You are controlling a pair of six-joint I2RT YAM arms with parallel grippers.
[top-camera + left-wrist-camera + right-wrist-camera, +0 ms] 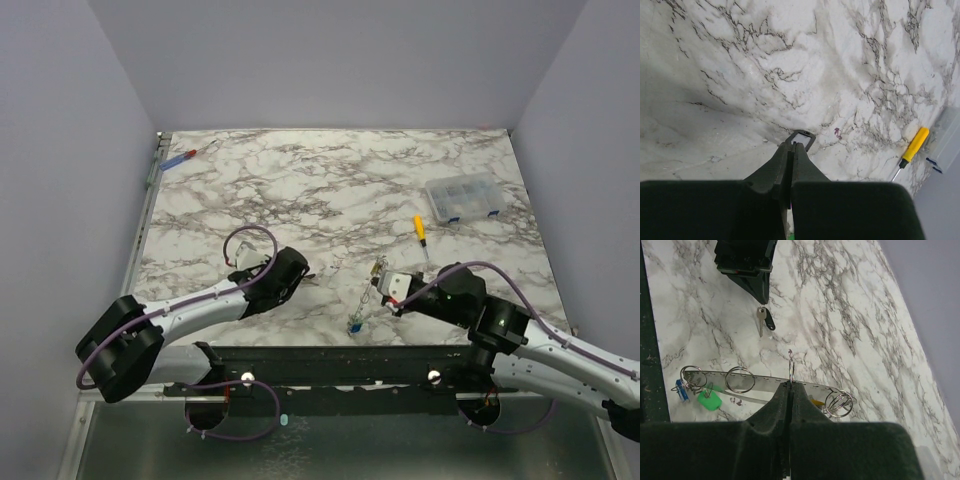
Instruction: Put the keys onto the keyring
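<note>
Noted keyring point(765, 379) held up off bench point(840, 315) in right pincer, green key point(709, 401) hung on it. Found right pincer point(791, 384) clamped on thin wire ring point(791, 362); beyond, left pincer point(762, 302) pinching dark-headed key point(769, 322). Judged threading step in hand, key hole to be lined up with ring end next.

Right gripper point(791, 385) pinches the keyring point(765, 381) strung with keys point(709, 401); left gripper point(762, 302) holds a black-capped key point(765, 320).

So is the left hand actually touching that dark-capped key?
Touching. The right wrist view shows the dark-capped key hanging straight from the left hand's shut fingertips, and the left wrist view shows its dark head pinched between them.
</note>
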